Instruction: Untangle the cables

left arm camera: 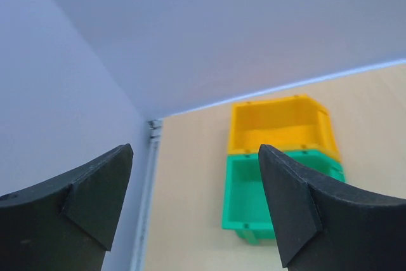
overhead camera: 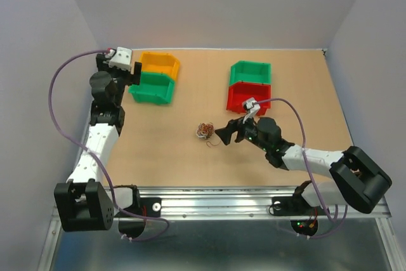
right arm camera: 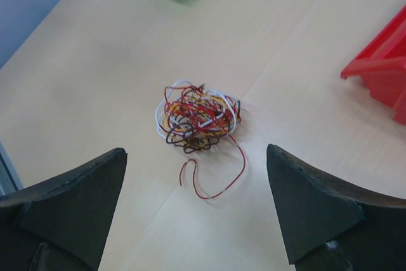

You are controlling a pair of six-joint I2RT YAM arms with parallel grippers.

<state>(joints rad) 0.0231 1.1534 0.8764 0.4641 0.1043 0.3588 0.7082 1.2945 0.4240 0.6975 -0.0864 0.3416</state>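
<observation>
Cables: one small wad of thin red, brown, yellow and white wires, lying on the table near its middle. One loose red strand curls out of the wad on the near side.

Right gripper: low over the table just beside the wad, pointing at it. Jaws wide apart, nothing between them, no contact with the wires.

Red bin: behind the right gripper, touching a green bin farther back.

Left gripper: at the far left, well apart from the wad. Jaws apart and empty.

Second green bin: just beside the left gripper, with a yellow bin touching it behind.
</observation>
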